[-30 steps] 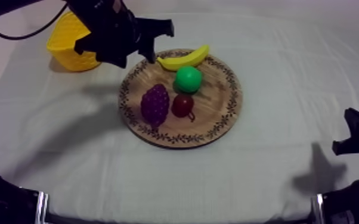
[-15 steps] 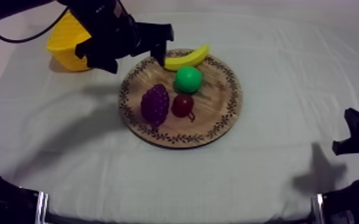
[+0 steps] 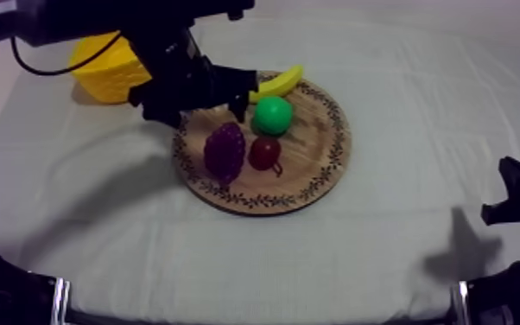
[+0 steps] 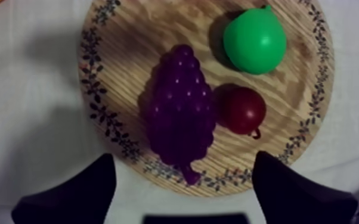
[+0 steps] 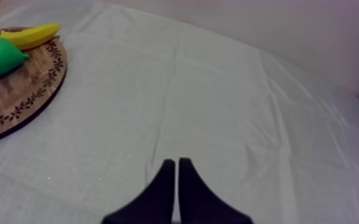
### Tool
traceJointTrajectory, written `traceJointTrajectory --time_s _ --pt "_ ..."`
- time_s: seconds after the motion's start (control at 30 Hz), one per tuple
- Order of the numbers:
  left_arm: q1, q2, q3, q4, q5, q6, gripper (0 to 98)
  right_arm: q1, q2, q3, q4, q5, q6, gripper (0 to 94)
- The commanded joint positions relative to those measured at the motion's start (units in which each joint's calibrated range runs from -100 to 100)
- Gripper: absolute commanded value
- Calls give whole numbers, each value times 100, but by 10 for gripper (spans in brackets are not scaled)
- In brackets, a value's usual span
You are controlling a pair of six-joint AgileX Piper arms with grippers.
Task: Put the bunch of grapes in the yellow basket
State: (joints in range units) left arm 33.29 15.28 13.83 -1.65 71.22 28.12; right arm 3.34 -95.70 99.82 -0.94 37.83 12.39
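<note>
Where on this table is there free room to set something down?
The cloth between the wooden board and the shut right gripper is bare, as is the strip along the table's near edge. Crowded: the board's basket side, where grapes, small red fruit, pear and banana cluster by the open left gripper, near the yellow basket.
</note>
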Motion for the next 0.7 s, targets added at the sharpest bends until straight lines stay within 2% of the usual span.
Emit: traceJointTrajectory --time_s 0.0,0.67 --pt "-9 208 19 41 -112 -24 853 2 3 -4 -2 -1 -1 3" --pt "-78 1373 -306 226 -410 -202 845 2 3 -4 -2 -1 -3 3"
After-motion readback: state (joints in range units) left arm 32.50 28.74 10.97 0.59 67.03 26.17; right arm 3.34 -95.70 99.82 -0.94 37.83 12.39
